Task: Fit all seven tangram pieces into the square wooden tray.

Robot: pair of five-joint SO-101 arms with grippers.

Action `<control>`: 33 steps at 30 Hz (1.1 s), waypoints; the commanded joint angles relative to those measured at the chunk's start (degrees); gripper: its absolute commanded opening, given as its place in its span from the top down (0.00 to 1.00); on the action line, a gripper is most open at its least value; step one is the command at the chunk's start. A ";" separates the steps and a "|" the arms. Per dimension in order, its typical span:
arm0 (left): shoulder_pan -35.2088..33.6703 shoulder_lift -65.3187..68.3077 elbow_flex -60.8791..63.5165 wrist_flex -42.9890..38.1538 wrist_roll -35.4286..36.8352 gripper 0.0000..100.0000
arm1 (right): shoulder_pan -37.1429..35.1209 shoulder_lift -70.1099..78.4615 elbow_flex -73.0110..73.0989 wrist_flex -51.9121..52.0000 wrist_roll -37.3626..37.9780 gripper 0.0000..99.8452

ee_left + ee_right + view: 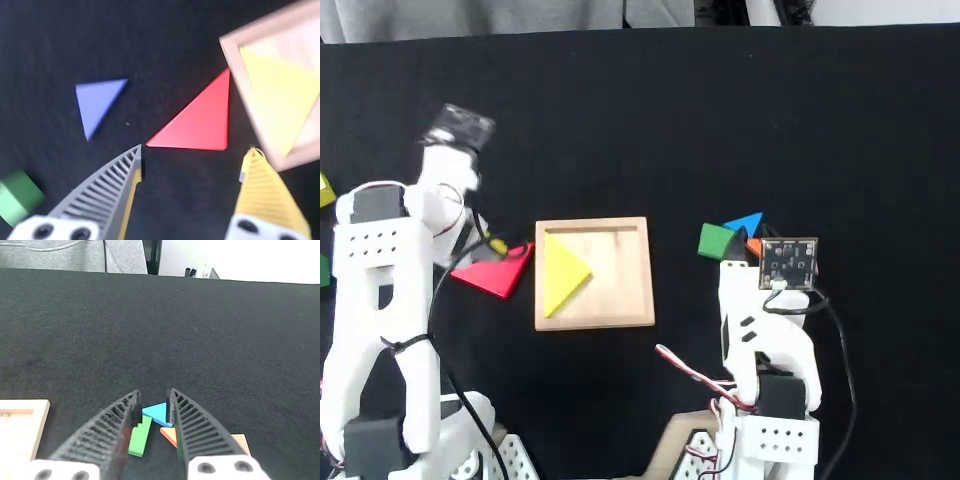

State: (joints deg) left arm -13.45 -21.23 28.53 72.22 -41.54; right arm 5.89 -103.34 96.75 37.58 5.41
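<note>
Left pincer is hanging spread wide over the black desk, gripping nothing, with the red triangle lying flat just ahead of its fingertips and close beside the wooden tray. Right pincer is hovering empty, fingers parted by a narrow gap, above the green piece, blue piece and orange piece. A yellow triangle is sitting inside the tray.

The black-covered table spans the frame. At centre lies the wooden tray, with a red triangle just beside its left edge. Right of centre, a green piece, blue triangle and orange piece cluster together.
</note>
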 commanded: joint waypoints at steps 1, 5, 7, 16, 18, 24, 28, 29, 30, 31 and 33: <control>-0.22 -1.23 2.59 -1.67 -23.21 0.69 | -1.85 -4.70 -0.22 -0.53 2.99 0.90; 1.10 -1.14 4.00 -4.84 -28.13 0.69 | -6.33 -4.62 -0.22 2.02 7.74 0.90; 1.10 -1.05 4.70 -7.91 -28.48 0.69 | -7.74 -4.62 -0.22 2.73 9.85 0.90; 4.35 12.13 2.42 -9.41 -31.30 0.69 | -8.18 -4.62 -0.22 2.73 10.64 0.90; 4.44 15.30 0.40 -7.65 -31.65 0.68 | -8.18 -4.62 -0.22 2.73 10.64 0.90; 6.20 22.68 -4.18 -5.01 -31.38 0.68 | -8.18 -4.62 -0.22 2.64 10.64 0.90; 5.93 26.64 -8.40 -4.84 -31.30 0.68 | -8.18 -4.62 -0.22 2.64 10.64 0.90; 5.85 27.43 -8.84 -4.84 -31.30 0.68 | -8.18 -4.62 -0.22 2.64 10.64 0.90; 5.85 28.31 -9.19 -4.92 -31.30 0.68 | -8.18 -4.62 -0.22 2.55 10.64 0.90; 5.76 29.27 -9.63 -4.92 -31.30 0.68 | -8.18 -4.62 -0.22 2.55 10.64 0.90; 5.76 30.59 -9.71 -5.45 -31.30 0.68 | -8.18 -4.62 -0.22 2.55 10.64 0.90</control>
State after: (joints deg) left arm -8.18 8.92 22.02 66.42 -72.75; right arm -1.49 -103.34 96.75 40.22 15.60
